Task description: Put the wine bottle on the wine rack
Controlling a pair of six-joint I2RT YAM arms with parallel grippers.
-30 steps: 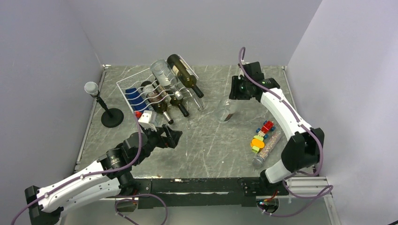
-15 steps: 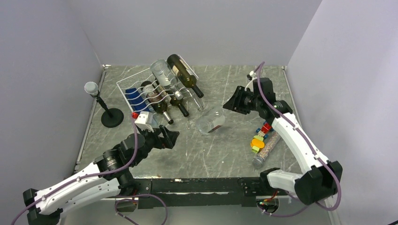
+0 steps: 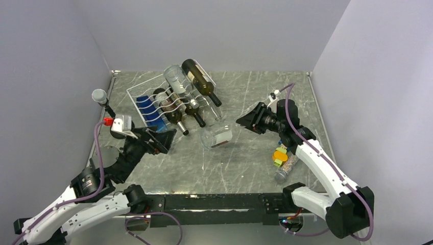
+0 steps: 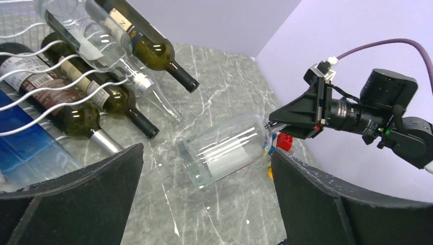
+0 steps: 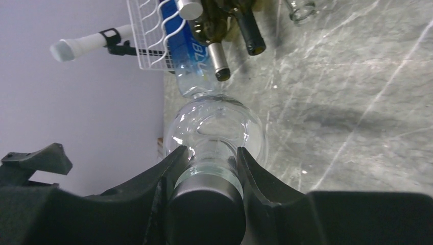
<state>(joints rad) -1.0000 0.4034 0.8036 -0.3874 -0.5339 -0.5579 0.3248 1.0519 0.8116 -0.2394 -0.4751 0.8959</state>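
A clear empty wine bottle point(image 3: 215, 138) hangs nearly level above the table's middle, its base toward the left. My right gripper point(image 3: 245, 121) is shut on its capped neck point(image 5: 207, 171). The bottle also shows in the left wrist view point(image 4: 224, 150). The white wire wine rack point(image 3: 137, 97) stands at the back left and holds several bottles: dark green ones, a clear one and a blue one. The held bottle's base is a short way right and in front of the rack. My left gripper point(image 3: 161, 140) is open and empty, left of the bottle and in front of the rack.
A black round-based microphone stand point(image 3: 121, 127) stands left of the rack. Coloured toy bricks point(image 3: 283, 150) and a clear tube of grains point(image 3: 288, 163) lie at the right. Bottle necks stick out of the rack's front toward the middle.
My right gripper has carried the clear bottle left and nearer, tipping it from upright to almost level. My left arm has pulled back to the left, gripper still open.
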